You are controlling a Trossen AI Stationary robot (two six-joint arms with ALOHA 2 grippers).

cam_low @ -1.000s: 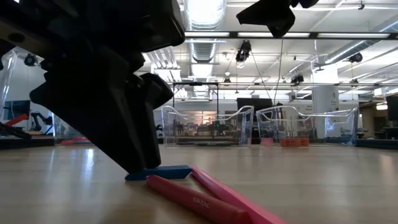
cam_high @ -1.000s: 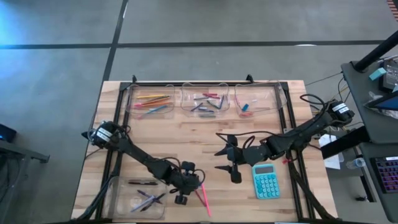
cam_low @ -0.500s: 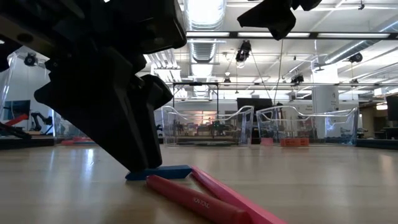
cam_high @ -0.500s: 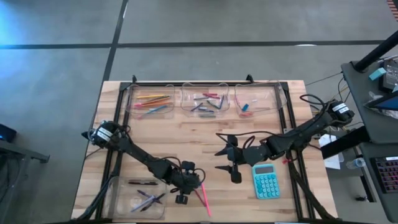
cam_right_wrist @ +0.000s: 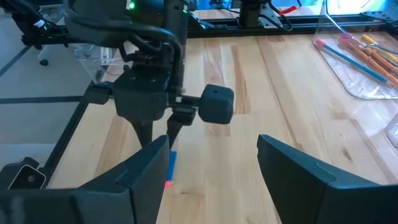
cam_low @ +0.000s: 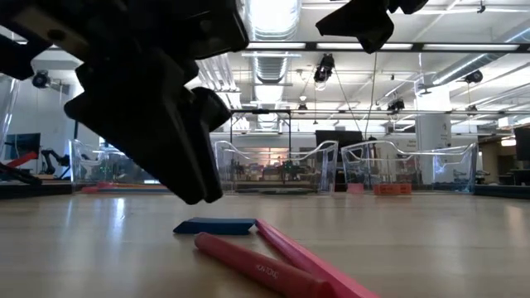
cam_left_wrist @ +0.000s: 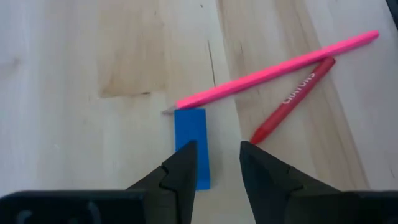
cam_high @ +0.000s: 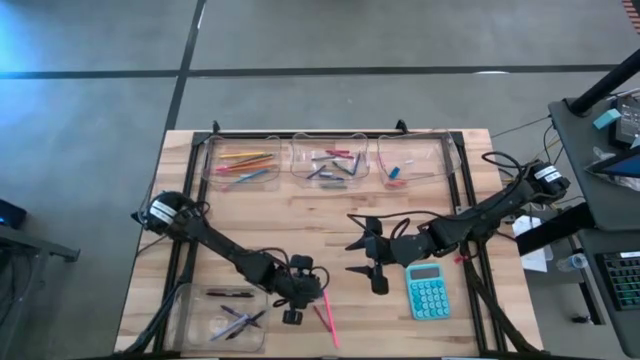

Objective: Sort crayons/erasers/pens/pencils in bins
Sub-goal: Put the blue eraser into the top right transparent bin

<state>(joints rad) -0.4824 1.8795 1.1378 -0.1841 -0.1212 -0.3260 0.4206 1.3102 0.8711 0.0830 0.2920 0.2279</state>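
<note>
A flat blue eraser (cam_left_wrist: 193, 134) lies on the wooden table near its front edge. Beside it lie a pink pencil (cam_left_wrist: 280, 68) and a red crayon (cam_left_wrist: 292, 99). My left gripper (cam_left_wrist: 217, 146) hangs just above the eraser's near end, its fingers apart and empty. The low view shows the fingertips (cam_low: 195, 194) clear of the eraser (cam_low: 214, 226). My right gripper (cam_high: 372, 262) hovers open over the middle of the table and holds nothing.
Three clear bins (cam_high: 335, 165) with sorted sticks stand along the far edge. A fourth bin (cam_high: 225, 315) with dark pens stands at the near left, beside my left arm. A teal calculator (cam_high: 428, 290) lies at the near right.
My left gripper has risen off the table. Its fingertips stood down at the blue eraser and now hang clear above it. The eraser lies flat where it was, as do the pencil and crayon.
</note>
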